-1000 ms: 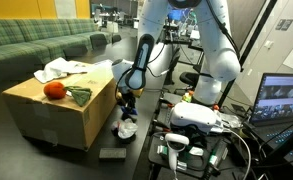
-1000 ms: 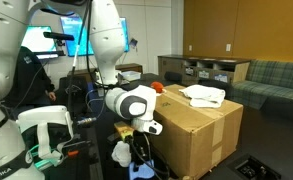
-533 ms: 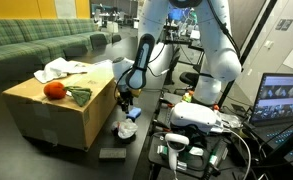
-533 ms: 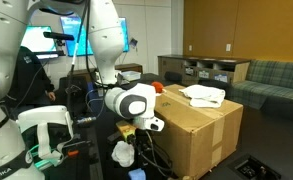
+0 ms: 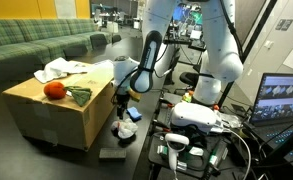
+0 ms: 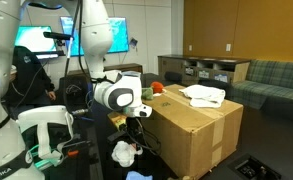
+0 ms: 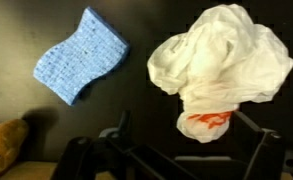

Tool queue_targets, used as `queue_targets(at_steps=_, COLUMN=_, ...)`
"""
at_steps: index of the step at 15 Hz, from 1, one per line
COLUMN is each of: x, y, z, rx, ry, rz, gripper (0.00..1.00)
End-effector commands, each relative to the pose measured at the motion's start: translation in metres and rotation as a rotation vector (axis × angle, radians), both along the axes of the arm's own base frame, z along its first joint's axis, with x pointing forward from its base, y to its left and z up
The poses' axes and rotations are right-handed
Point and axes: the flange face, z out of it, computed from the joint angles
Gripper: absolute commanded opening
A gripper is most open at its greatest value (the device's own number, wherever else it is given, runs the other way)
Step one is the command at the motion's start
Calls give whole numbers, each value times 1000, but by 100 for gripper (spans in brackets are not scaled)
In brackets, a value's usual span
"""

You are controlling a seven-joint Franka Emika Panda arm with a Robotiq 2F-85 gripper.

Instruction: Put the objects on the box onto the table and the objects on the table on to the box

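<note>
Looks early. The round red ball [image 5: 54, 90], limp dark green cloth [image 5: 79, 96] and white cloth [image 5: 64, 68] lie on the cardboard box [image 5: 56, 125], not yet moved down. The crumpled white wad [image 7: 221, 60], wavy spongy blue block [image 7: 81, 55] and fuzzy brown plush toy [image 7: 4, 145] lie on the smooth black table [image 7: 146, 20]. The gripper [image 7: 184, 114] hangs over the wad, jaws spread, holding nothing.

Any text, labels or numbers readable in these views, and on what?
No text is legible anywhere.
White soft wad: orange print on its lower part, too blurred to read.
Monitor screen: content too small to read.
Cardboard carton: small printed marks, too small to read.
</note>
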Motion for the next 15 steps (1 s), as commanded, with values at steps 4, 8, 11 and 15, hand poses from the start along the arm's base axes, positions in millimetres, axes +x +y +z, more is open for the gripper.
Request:
queue_targets(at_steps=4, x=-26, y=54, z=10, rx=101, ry=-59, rz=83, gripper=100)
queue_targets(at_steps=8, x=-32, y=64, z=7, rx=134, ry=-90, rz=110, gripper=100)
queue_targets(at_steps=11, x=-36, y=63, z=3, rx=145, ry=-104, rz=121, gripper=100)
queue_targets(at_steps=15, x=-40, y=62, z=-7, rx=136, ry=-106, rz=127, gripper=100)
